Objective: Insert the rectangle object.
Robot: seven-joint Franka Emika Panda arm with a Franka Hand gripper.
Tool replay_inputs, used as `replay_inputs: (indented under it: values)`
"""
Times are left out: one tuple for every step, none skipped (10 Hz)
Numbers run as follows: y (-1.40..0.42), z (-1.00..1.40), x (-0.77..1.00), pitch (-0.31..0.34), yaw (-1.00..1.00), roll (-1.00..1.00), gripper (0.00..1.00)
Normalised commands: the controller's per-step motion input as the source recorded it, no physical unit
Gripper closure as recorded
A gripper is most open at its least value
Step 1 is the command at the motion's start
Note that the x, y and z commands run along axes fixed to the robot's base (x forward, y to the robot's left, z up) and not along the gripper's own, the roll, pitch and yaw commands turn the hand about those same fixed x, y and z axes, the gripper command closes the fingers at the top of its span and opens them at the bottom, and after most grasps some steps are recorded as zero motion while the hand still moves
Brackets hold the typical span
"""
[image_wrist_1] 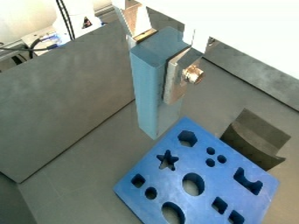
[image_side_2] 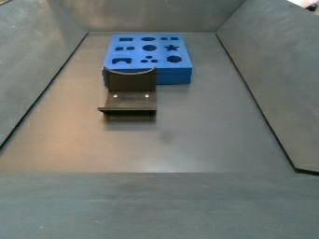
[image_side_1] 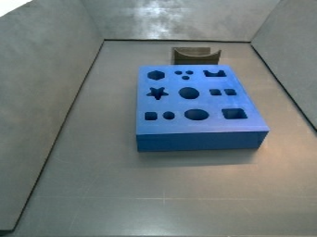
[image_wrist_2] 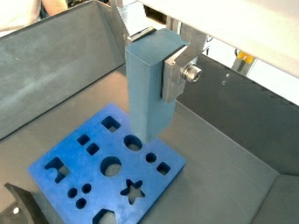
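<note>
My gripper is shut on the rectangle object, a tall light-blue bar held upright by its upper end. The silver fingers clamp it from two sides, as both wrist views show; the gripper and the bar appear alike in each. The bar's lower end hangs above the grey floor, close to one edge of the wide blue block with shaped holes. Its pale end does not show. In both side views the block lies flat, and the gripper and bar are out of view.
The dark fixture stands on the floor right beside the block; it also shows in the other views. Sloping grey walls enclose the floor on all sides.
</note>
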Motion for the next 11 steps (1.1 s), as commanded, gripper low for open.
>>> replay_inputs:
  values:
    - [0.09, -0.63, -0.41, -0.106, 0.02, -0.16, 1.0]
    - [0.07, -0.47, -0.31, -0.166, 0.02, -0.18, 1.0]
    - [0.04, -0.19, -0.2, -0.151, 0.0, -0.16, 1.0]
    - [-0.05, 0.52, 0.37, 0.221, -0.21, 0.1, 1.0]
    - [-0.06, 0.52, 0.42, 0.275, -0.21, 0.12, 1.0]
    - [-0.05, 0.38, 0.34, 0.323, -0.14, 0.13, 1.0]
    - [-0.04, 0.16, 0.25, 0.27, -0.07, 0.11, 1.0]
    - [-0.02, 0.09, 0.18, 0.204, -0.04, 0.09, 1.0]
    - [0.0, -0.01, 0.0, 0.0, -1.0, 0.0, 1.0]
    - [0.0, -0.01, 0.0, 0.0, -1.0, 0.0, 1.0]
    - [0.0, -0.01, 0.0, 0.0, -1.0, 0.0, 1.0]
